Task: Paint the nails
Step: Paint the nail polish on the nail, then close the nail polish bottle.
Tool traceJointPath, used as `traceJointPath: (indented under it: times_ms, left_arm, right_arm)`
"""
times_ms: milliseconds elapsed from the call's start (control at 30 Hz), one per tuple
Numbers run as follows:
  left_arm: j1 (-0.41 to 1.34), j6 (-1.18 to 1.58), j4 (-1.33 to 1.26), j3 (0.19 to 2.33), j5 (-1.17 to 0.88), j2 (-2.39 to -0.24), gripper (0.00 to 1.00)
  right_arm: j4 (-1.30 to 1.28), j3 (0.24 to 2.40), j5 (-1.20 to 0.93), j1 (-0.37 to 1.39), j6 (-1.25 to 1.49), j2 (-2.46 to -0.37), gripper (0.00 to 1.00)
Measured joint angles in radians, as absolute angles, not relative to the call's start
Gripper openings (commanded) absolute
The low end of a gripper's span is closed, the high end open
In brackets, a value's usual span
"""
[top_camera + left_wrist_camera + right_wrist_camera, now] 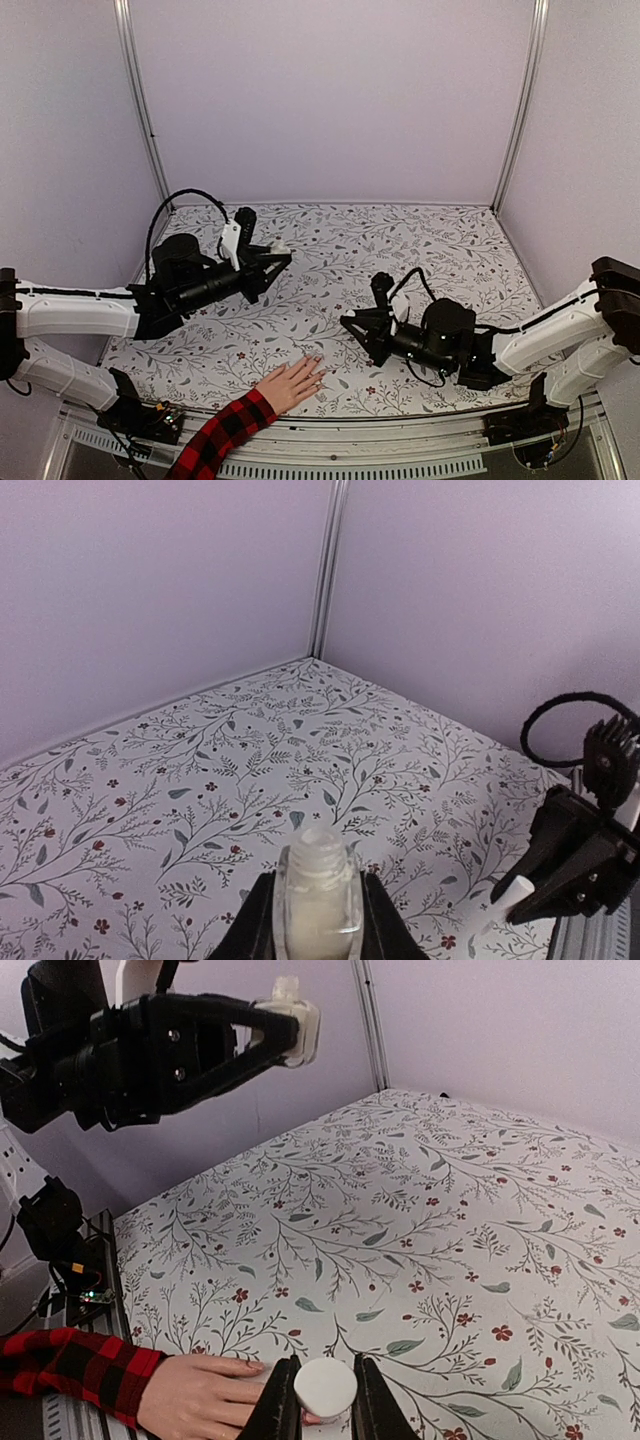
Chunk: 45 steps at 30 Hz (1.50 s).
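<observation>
Looking at the bottom of the top view first, I see the hand [290, 385] lying flat on the flowery table [450, 250]. Its plaid sleeve [225, 430] runs down to the lower left. The fingers point up and to the right, so the nails [318, 366] sit at the upper right end of the hand. They are too small for me to tell if any paint is on them.

Just above and to the right of them is my right claw [347, 322]. It is pinching a round white cap [325, 1388]. In the right wrist view the tips of the hand reach right under that cap at the bottom edge. I cannot see the brush itself. So the nails lie just down and left of this claw, and I think my next move is a small dip that way, along the line of the fingers.

Farther up and to the left, well apart from the hand, my left claw [280, 258] is pinching the open bottle [318, 900], neck up. The right arm is much the nearer one.
</observation>
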<state>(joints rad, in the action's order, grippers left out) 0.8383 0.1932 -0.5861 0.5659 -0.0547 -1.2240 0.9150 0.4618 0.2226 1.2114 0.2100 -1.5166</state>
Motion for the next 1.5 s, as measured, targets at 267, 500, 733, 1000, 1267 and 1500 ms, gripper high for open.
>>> traceJointPath:
  times_ms: [267, 500, 733, 1000, 1267, 1500]
  left_arm:
    - [0.858, 0.163, -0.601, 0.568, -0.152, -1.241, 0.00]
    - [0.916, 0.137, -0.638, 0.570, -0.249, -1.264, 0.00]
    - [1.015, 0.095, -0.707, 0.570, -0.292, -1.293, 0.00]
    - [1.099, 0.075, -0.782, 0.595, -0.347, -1.352, 0.00]
    - [1.154, 0.062, -0.810, 0.649, -0.382, -1.406, 0.00]
    - [1.168, 0.047, -0.798, 0.690, -0.412, -1.420, 0.00]
  right_arm:
    - [0.657, 0.532, 0.145, 1.166, 0.151, -1.235, 0.00]
    - [0.426, 0.636, 0.064, 1.144, 0.110, -1.040, 0.00]
    - [0.228, 0.785, -0.070, 1.142, 0.079, -0.981, 0.00]
    - [0.084, 0.870, -0.245, 1.142, 0.033, -0.980, 0.00]
    - [-0.002, 0.923, -0.363, 1.142, -0.025, -1.024, 0.00]
    - [-0.037, 0.923, -0.385, 1.142, -0.046, -1.046, 0.00]
